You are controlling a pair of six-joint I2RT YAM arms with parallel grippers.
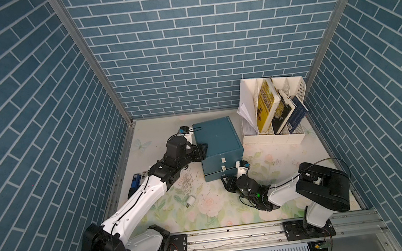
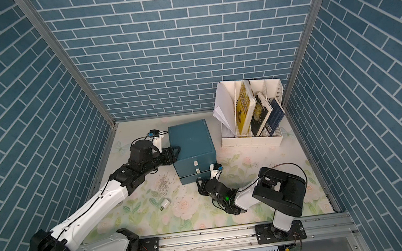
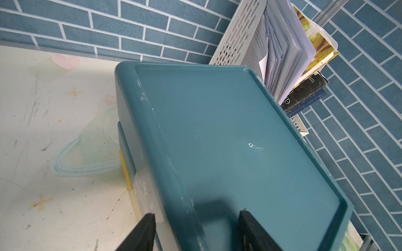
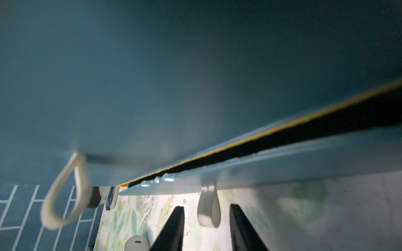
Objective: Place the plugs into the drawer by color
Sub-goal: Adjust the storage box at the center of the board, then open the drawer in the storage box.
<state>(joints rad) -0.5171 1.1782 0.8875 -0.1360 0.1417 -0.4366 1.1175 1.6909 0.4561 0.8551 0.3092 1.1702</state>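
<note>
The dark teal drawer [image 1: 215, 140] [image 2: 191, 142] stands mid-table. Its bottom tier front sits slightly forward, with a dark gap above it in the right wrist view. My left gripper [image 1: 203, 151] [image 3: 196, 214] is open and straddles the drawer's [image 3: 228, 134] top left edge, one finger over the top and one beside the side wall. My right gripper [image 1: 226, 179] [image 4: 206, 206] is open at the bottom tier, and its white pull tab [image 4: 208, 208] hangs between the fingers, apart from both. One white plug [image 1: 191, 200] [image 2: 165, 203] [image 4: 137, 243] lies on the floral table.
A white slotted book rack [image 1: 273, 133] [image 2: 250, 138] [image 3: 237, 32] with several books stands behind and right of the drawer. A blue-and-black gadget [image 1: 135, 183] [image 4: 109, 195] lies by the left wall. The middle tier's white loop tab [image 4: 65, 195] hangs near my right gripper. Brick walls enclose three sides.
</note>
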